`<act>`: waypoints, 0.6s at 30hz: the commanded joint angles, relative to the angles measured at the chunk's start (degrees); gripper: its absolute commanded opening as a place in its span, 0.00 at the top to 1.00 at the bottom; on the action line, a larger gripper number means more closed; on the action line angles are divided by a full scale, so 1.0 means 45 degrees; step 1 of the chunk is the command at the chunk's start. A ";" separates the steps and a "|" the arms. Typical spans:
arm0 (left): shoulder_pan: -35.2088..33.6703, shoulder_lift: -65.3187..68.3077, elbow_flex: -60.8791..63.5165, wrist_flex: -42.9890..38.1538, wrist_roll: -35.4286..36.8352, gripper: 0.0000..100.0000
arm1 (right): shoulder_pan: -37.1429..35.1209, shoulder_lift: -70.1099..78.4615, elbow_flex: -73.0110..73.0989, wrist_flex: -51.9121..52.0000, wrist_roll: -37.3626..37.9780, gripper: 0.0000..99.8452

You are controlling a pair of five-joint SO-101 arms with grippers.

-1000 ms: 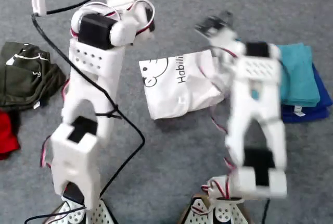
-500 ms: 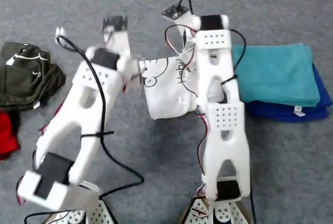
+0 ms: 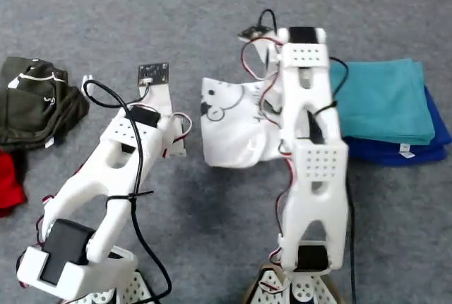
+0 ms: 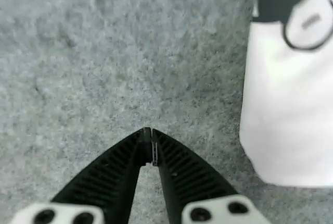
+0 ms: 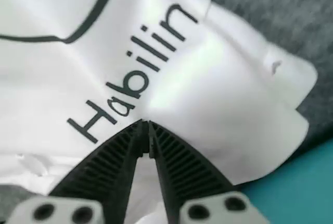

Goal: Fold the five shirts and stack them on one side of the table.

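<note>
A white shirt (image 3: 229, 124) with a black print lies partly folded and rumpled mid-table. My right gripper (image 5: 144, 130) is shut, its tips low over the shirt's (image 5: 218, 94) lettering; no cloth shows between the jaws. The right arm (image 3: 311, 141) stretches over the shirt's right part. My left gripper (image 4: 147, 148) is shut just above bare grey cloth, a little to the left of the white shirt (image 4: 291, 104). A folded teal shirt (image 3: 381, 99) rests on a folded blue shirt (image 3: 417, 152) at the right. Crumpled dark green (image 3: 35, 102) and red (image 3: 8, 180) shirts lie at the left edge.
The grey table cover (image 3: 212, 212) is open in front of the white shirt, between the two arm bases. The left arm (image 3: 106, 177) slants across the front left. Cables loop around both arms. Furniture stands behind the far edge.
The right arm swung from beside the teal stack over onto the white shirt. The left arm came down and forward, left of the shirt. The shirt shifted slightly right and rumpled.
</note>
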 commanded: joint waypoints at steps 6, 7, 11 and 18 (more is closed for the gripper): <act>0.0000 -0.0537 0.0059 -0.0781 -0.0020 0.98 | 0.1299 -0.4601 0.3057 -0.0313 0.0840 1.00; 0.0000 -0.0537 0.0059 -0.0860 -0.0020 0.98 | 0.1319 -0.4894 0.3116 -0.0567 0.0840 1.00; 0.0039 -0.0537 0.0000 -0.1602 0.0000 0.98 | 0.1123 -0.5597 0.3175 -0.0606 0.0840 1.00; 0.1446 0.0342 -0.2188 -0.4044 0.1231 0.98 | 0.1260 -0.6046 0.3604 0.0098 0.0801 1.00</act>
